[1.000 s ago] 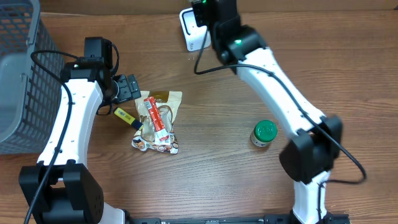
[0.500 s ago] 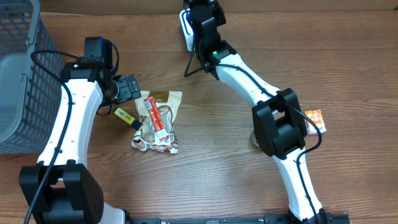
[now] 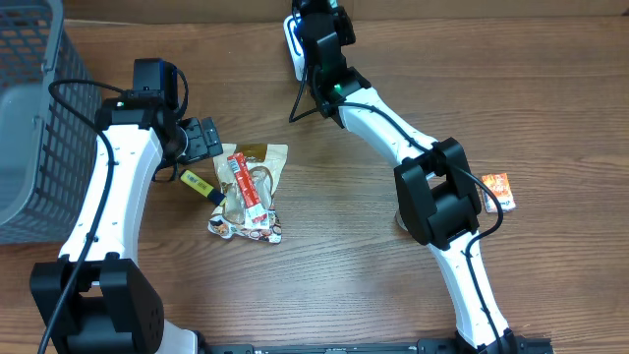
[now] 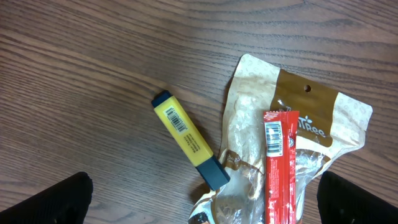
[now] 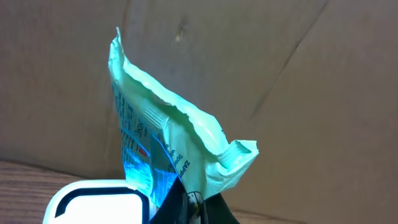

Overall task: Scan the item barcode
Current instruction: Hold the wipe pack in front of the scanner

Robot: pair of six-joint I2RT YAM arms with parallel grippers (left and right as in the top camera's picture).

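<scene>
My right gripper is shut on the lower corner of a pale green packet, which stands upright with blue light on its printed side. It hangs just above the white scanner in front of a cardboard wall. From overhead the right gripper sits over the scanner at the table's far edge. My left gripper is open and holds nothing. It hovers over a yellow highlighter, a red stick packet and a tan pouch.
A grey mesh basket stands at the far left. The pouch by the left gripper has a crinkled clear lower part. A small orange packet lies on the right, beside the right arm's elbow.
The right arm's elbow has swung left, uncovering the orange packet and hiding the green-lidded jar. Its gripper has stayed over the scanner. The left arm has not moved.
</scene>
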